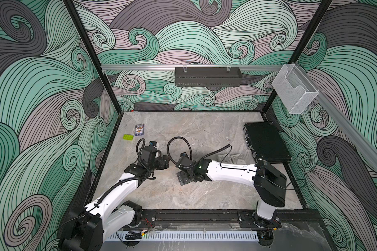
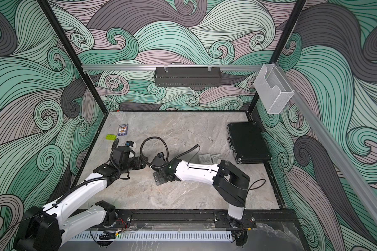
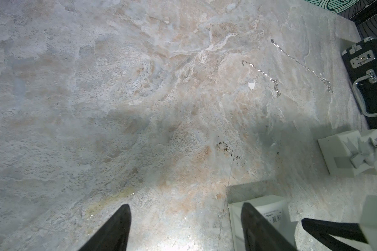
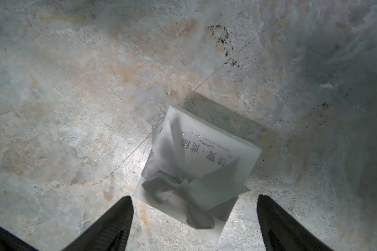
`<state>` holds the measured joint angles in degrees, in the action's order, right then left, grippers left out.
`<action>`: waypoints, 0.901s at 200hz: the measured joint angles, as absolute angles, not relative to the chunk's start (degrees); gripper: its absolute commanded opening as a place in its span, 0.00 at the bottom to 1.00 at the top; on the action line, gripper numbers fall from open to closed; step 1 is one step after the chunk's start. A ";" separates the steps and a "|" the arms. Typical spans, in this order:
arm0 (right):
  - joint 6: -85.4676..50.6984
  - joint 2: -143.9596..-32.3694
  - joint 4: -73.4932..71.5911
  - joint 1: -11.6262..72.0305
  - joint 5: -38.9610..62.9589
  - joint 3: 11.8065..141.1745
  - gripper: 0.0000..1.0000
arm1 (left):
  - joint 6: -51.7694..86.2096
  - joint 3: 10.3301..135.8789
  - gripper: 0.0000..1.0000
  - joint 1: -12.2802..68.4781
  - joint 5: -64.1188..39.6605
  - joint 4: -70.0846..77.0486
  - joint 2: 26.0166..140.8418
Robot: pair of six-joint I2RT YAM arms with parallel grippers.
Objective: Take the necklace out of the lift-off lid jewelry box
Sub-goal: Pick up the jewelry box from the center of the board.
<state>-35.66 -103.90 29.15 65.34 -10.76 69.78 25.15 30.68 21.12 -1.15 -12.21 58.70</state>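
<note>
A white jewelry box (image 4: 205, 152) with a grey ribbon bow and dark print on its lid sits on the marble table, just ahead of my right gripper (image 4: 194, 196). That gripper's jaws stand wide open on either side of the box and touch nothing. The lid hides the inside. The same box (image 3: 270, 206) lies beside one finger of my left gripper (image 3: 185, 204), which is open and empty over bare table. Two thin silver necklace chains (image 3: 261, 75) (image 3: 303, 65) lie stretched out on the table farther back, outside any box. In a top view the two grippers (image 1: 164, 162) (image 1: 184, 177) are close together mid-table.
A second white bow-topped box (image 3: 353, 152) stands behind my right arm. A black case (image 1: 267, 141) with metal latches lies at the back right. A card deck (image 1: 139, 129) and a green block (image 1: 128, 137) are at the back left. A black wire basket (image 1: 207, 79) hangs on the rear wall.
</note>
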 measured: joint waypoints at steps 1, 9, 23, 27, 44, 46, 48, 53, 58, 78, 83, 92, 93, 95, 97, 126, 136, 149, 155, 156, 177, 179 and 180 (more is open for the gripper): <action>-35.66 -103.92 29.17 65.36 -10.81 69.82 0.94 | 25.15 30.63 0.78 21.10 -1.17 -12.14 58.70; -36.07 -104.60 29.47 65.65 -11.22 70.24 0.95 | 25.15 30.55 0.78 21.02 -1.23 -11.92 58.70; -36.58 -105.45 29.78 65.91 -11.70 70.67 0.95 | 25.15 30.48 0.78 20.84 -1.45 -11.62 58.70; -36.69 -105.60 29.82 65.98 -11.77 70.70 0.95 | 25.17 30.48 0.78 20.78 -1.52 -11.53 58.70; -37.17 -106.15 29.80 66.17 -11.66 70.81 0.95 | 25.23 30.48 0.78 20.64 -1.78 -11.14 58.63; -37.23 -106.17 29.80 66.17 -11.66 70.85 0.95 | 25.23 30.48 0.78 20.64 -1.80 -11.11 58.63; -37.26 -106.21 29.78 66.17 -11.64 70.89 0.95 | 25.26 30.48 0.78 20.64 -1.85 -11.07 58.63; -37.36 -106.30 29.80 66.22 -11.64 71.05 0.95 | 25.28 30.48 0.78 20.62 -1.91 -10.96 58.63; -37.47 -106.41 29.78 66.26 -11.62 71.26 0.95 | 25.30 30.48 0.78 20.62 -1.96 -10.87 58.63; -37.56 -106.98 29.54 66.26 -11.60 72.23 0.95 | 25.34 30.46 0.78 20.62 -1.98 -10.68 58.63; -37.54 -107.11 29.50 66.26 -11.60 72.44 0.95 | 25.34 30.41 0.78 20.62 -1.98 -10.68 58.63; -37.50 -107.44 29.41 66.26 -11.60 72.84 0.95 | 25.34 30.26 0.78 20.62 -2.00 -10.57 58.63; -37.50 -107.48 29.43 66.26 -11.60 72.93 0.95 | 25.34 30.24 0.78 20.62 -2.00 -10.57 58.63; -37.45 -107.59 29.43 66.26 -11.60 73.03 0.95 | 25.34 30.17 0.78 20.62 -2.00 -10.55 58.63; -37.41 -107.70 29.43 66.26 -11.60 73.19 0.95 | 25.34 30.17 0.78 20.62 -2.00 -10.57 58.63; -36.56 -109.58 29.28 66.13 -11.27 74.56 0.94 | 25.34 29.85 0.78 20.56 -2.02 -10.48 58.63; -36.14 -110.00 29.30 66.04 -11.05 74.70 0.93 | 25.34 29.85 0.78 20.47 -2.02 -10.41 58.63; -35.55 -110.43 29.34 65.93 -10.85 75.02 0.92 | 25.34 29.85 0.78 20.29 -2.00 -10.37 58.63; -35.33 -110.54 29.34 65.89 -10.74 75.16 0.92 | 25.36 29.85 0.78 20.27 -2.00 -10.35 58.63; -35.33 -110.59 29.34 65.87 -10.74 75.16 0.91 | 25.36 29.85 0.78 20.25 -2.00 -10.35 58.63; -34.63 -110.72 29.36 65.54 -10.59 75.20 0.88 | 25.39 29.82 0.78 20.21 -2.00 -10.31 58.63; -34.54 -110.72 29.36 65.52 -10.59 75.20 0.88 | 25.39 29.82 0.78 20.21 -2.00 -10.28 58.63; -34.54 -110.72 29.36 65.49 -10.59 75.20 0.88 | 25.39 29.82 0.78 20.21 -2.00 -10.28 58.63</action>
<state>-34.54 -110.72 29.36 65.49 -10.59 75.20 25.39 29.82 20.21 -2.00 -10.28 58.63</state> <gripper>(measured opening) 0.894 0.781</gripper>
